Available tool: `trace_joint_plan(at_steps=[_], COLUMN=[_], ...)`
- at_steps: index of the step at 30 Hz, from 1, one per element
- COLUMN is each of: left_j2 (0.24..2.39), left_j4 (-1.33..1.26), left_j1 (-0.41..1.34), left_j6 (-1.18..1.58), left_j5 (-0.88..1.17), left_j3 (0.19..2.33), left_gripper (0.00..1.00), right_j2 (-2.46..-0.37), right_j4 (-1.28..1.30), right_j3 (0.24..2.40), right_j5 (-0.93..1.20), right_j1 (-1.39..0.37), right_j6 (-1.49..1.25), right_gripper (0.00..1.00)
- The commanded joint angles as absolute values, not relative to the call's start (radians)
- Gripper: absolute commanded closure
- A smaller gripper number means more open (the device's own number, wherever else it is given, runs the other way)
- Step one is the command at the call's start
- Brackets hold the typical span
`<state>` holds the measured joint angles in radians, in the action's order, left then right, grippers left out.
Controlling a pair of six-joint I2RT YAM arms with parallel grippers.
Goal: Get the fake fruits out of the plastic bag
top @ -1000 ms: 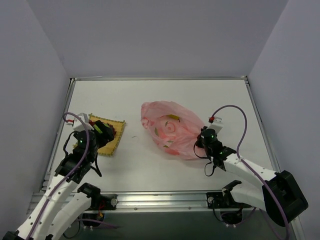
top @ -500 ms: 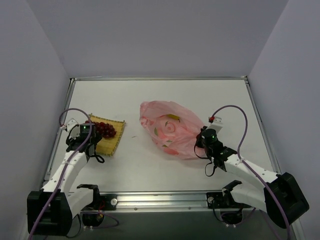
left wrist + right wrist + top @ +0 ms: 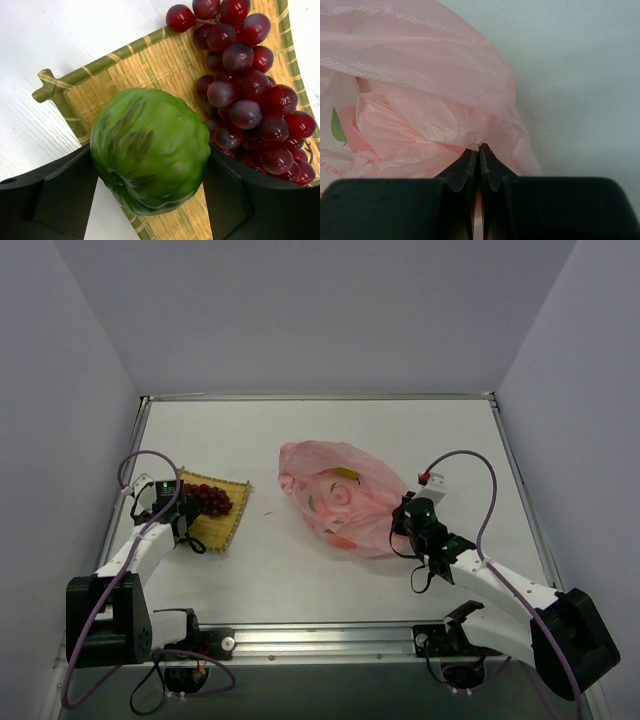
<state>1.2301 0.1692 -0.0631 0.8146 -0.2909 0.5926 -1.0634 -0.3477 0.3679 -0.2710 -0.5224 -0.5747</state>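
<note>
Left gripper (image 3: 150, 172): clamped on the green fruit (image 3: 145, 135), with one black finger pressed against each side of it.
Green fruit: was held over a corner of the woven mat (image 3: 150, 70), just beside the grape bunch (image 3: 245, 95).
Grape bunch: dark red, lay on the mat, outside the bag.
Right gripper (image 3: 479, 150): jaws were pinched together on a fold of the plastic bag (image 3: 420, 75).
Plastic bag: pink and crumpled, lay at mid-table (image 3: 300, 435), well apart from the mat; what was inside could not be told.
Woven mat: yellow, lay at the table's left side.
</note>
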Motion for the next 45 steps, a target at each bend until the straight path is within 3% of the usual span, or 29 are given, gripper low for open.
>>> trace_joint_plan(at_steps=[1,11,16,23,34,39,45], left_j2=[1.218,1.21,1.204,1.166,0.727,0.693,1.032], left_j4=[0.133,0.147,0.152,0.158,0.288,0.272,0.183], left_j1=[-0.066,-0.067,-0.066,-0.066,-0.011,0.323,0.84], left_j6=[0.802,0.816,0.824,0.839,0.83,0.825,0.727], left_j5=[-0.291,-0.316,-0.321,-0.316,-0.296,-0.258,-0.455], left_j3=[0.646,0.637,0.63,0.623,0.58,0.607,0.836], left_gripper=[0.41,0.2,0.15,0.14,0.18,0.29,0.32], right_j2=[-1.032,-1.011,-1.009,-1.002,-1.002,-1.017,-0.986], right_j4=[-0.353,-0.345,-0.344,-0.341,-0.354,-0.359,-0.339], right_j3=[0.376,0.37,0.371,0.368,0.365,0.374,0.37], right_j5=[-0.273,-0.279,-0.279,-0.281,-0.275,-0.311,-0.365], right_j1=[-0.517,-0.518,-0.517,-0.515,-0.531,-0.569,-0.589], right_j6=[-0.572,-0.575,-0.575,-0.575,-0.581,-0.581,-0.592], right_gripper=[1.0,1.0,1.0,1.0,1.0,1.0,1.0])
